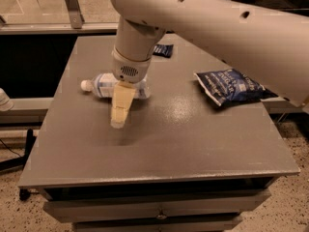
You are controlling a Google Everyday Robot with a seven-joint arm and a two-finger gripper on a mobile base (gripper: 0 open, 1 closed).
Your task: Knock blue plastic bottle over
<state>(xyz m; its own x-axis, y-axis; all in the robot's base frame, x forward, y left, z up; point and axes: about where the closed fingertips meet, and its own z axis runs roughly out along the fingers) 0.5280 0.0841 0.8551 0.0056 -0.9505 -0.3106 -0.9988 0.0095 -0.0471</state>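
One camera looks steeply down, fairly close, from above and this side of the gripper (118,121), which hangs left of centre.

The blue plastic bottle (104,85) lay on its side on the grey desk (193,144), toward the left edge, with its white cap pointing at that edge. The gripper (118,121) hung just in front of the bottle's middle, pointing down, its tip close to the desk top. The white arm (207,28) reached in from the right. A dark blue snack bag (229,86) lay near the right edge, and a small dark wrapped bar (163,50) lay by the far edge.
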